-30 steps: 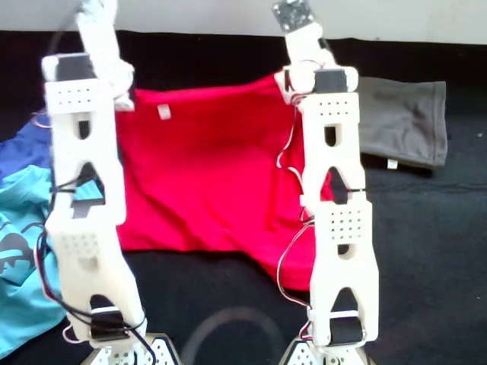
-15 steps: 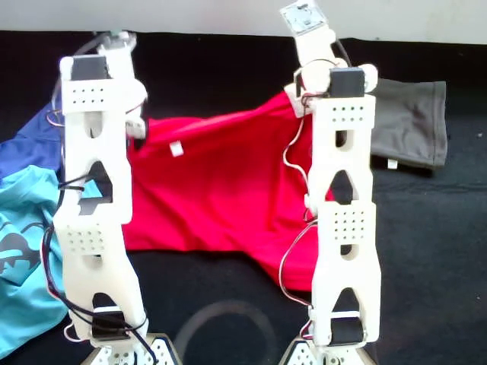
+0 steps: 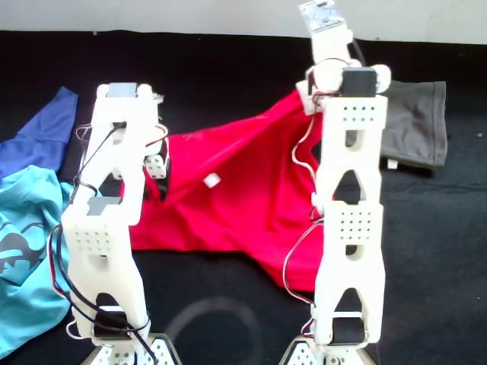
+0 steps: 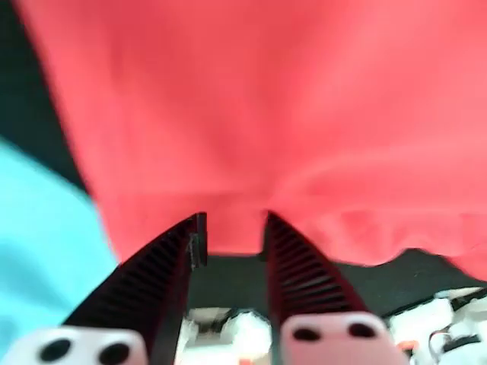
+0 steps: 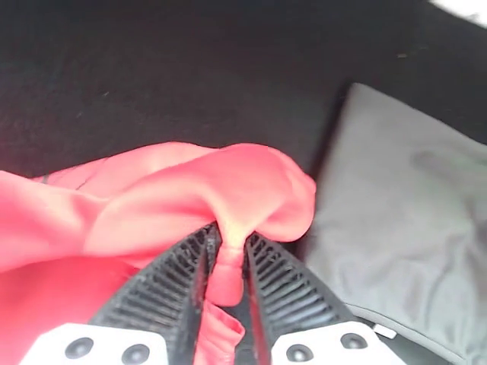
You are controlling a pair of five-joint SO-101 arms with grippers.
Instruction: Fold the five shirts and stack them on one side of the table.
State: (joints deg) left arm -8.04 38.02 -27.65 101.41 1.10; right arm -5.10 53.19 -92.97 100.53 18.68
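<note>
My right gripper [image 5: 230, 242] pinches the red shirt [image 3: 243, 190] at its far right corner, beside the grey shirt [image 3: 411, 122]. My left gripper [image 4: 233, 220] is opening above the red shirt.

Black table [image 3: 426, 251] — 4 shirts on it: red shirt [image 3: 243, 198] central, grey shirt [image 3: 415, 125] right, blue shirt [image 3: 42, 137] and turquoise shirt [image 3: 23, 251] left.

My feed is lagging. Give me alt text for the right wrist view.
The right pincer is shut on a bunched fold of the red shirt, over the black table. A folded grey shirt lies flat on the table next to that fold.
</note>
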